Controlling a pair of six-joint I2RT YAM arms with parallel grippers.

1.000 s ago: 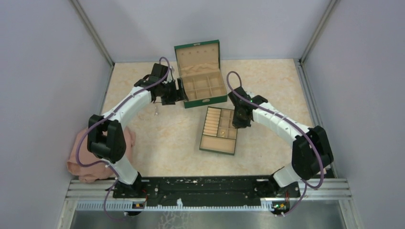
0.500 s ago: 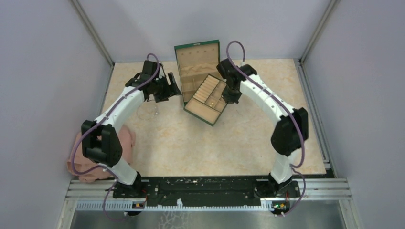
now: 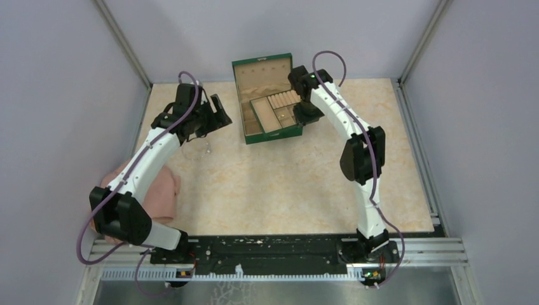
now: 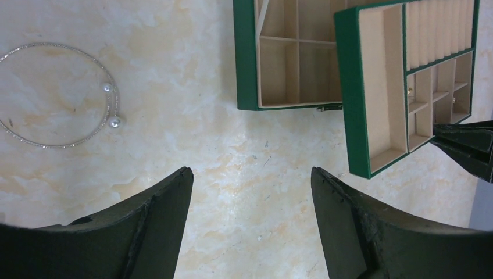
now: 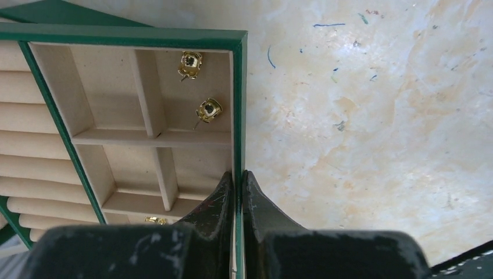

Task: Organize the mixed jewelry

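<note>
The right gripper's (image 5: 237, 177) fingers (image 5: 216, 199) are clenched on the green wall of the divided tray (image 5: 238, 87). Half a second ago it held the tray askew across the green box's (image 3: 262, 61) front edge; now the tray sits squared over the box, its long axis along the box's front wall. The left gripper (image 4: 251, 174) hangs released, jaws wide. A second ago it was closer to the box's left wall and now it is well apart from it, over the table (image 3: 286, 184).

Only the right wrist view shows two gold earrings (image 5: 190, 63) in the tray's corner compartment, posts pointing down-left, and another gold piece (image 5: 154, 220) beside the finger. Only the left wrist view shows clearly the thin bangle (image 4: 110, 104) flat on the table, its pearl-tipped gap facing the box.
</note>
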